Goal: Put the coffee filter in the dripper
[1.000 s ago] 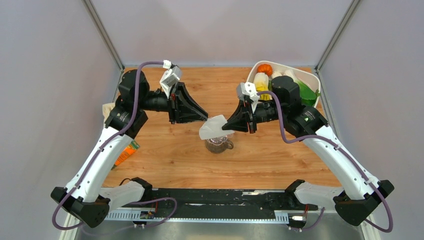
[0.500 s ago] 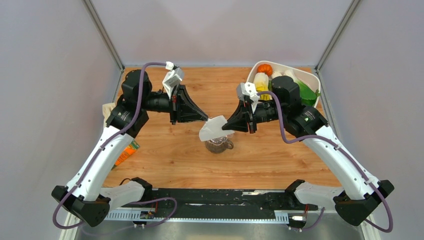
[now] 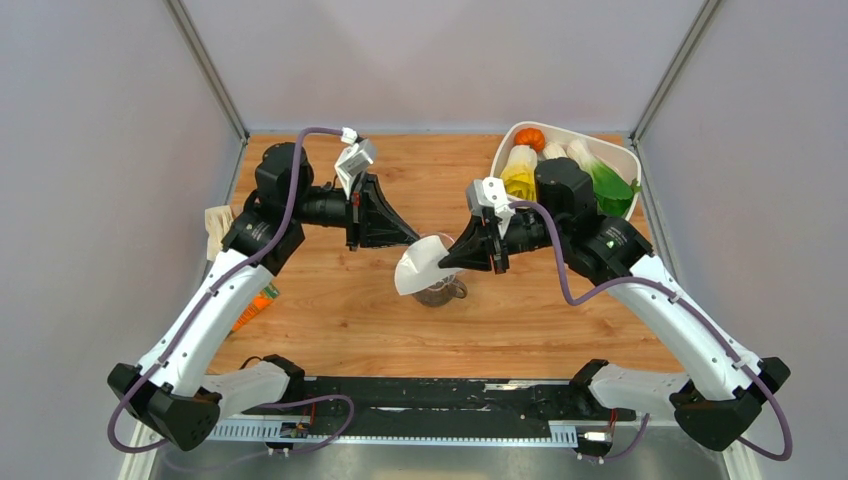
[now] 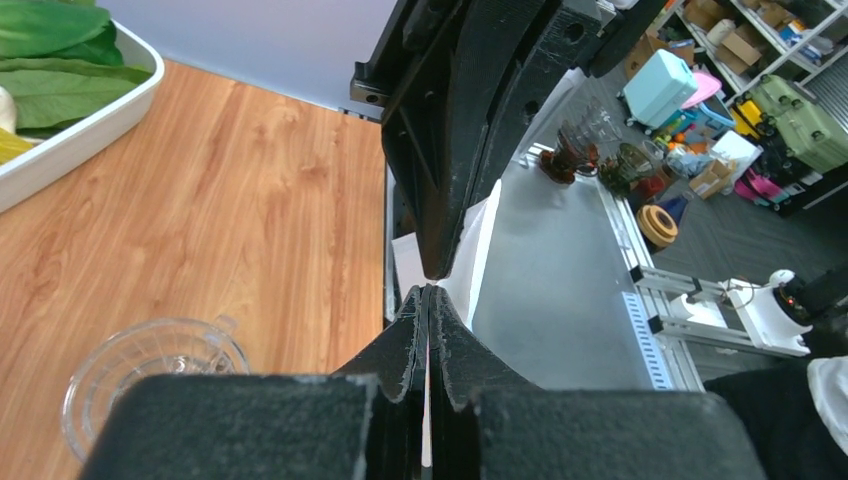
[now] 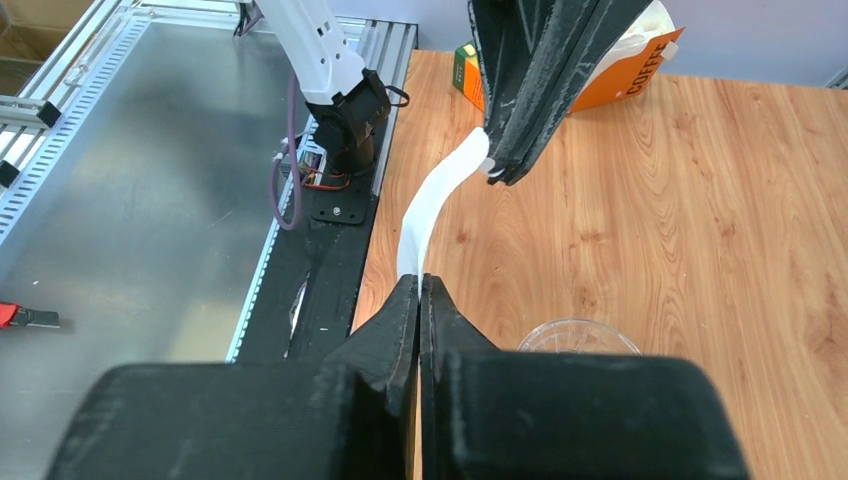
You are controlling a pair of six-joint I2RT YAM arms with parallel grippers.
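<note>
Against the frame half a second before, the right tool (image 3: 443,262) had shifted only slightly, keeping the coffee filter (image 3: 415,270) over the dripper (image 3: 447,293). It and the left tool (image 3: 413,238) were both clenched on the sheet, which was bowed in the air. Paper covered half the dripper; its base was unclear. A white tray (image 3: 628,158) sat on the far right of the desk (image 3: 560,320). The left arm partly hid an orange packet (image 3: 255,305).

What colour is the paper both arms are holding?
White; the thin paper coffee filter shows best in top external view.
</note>
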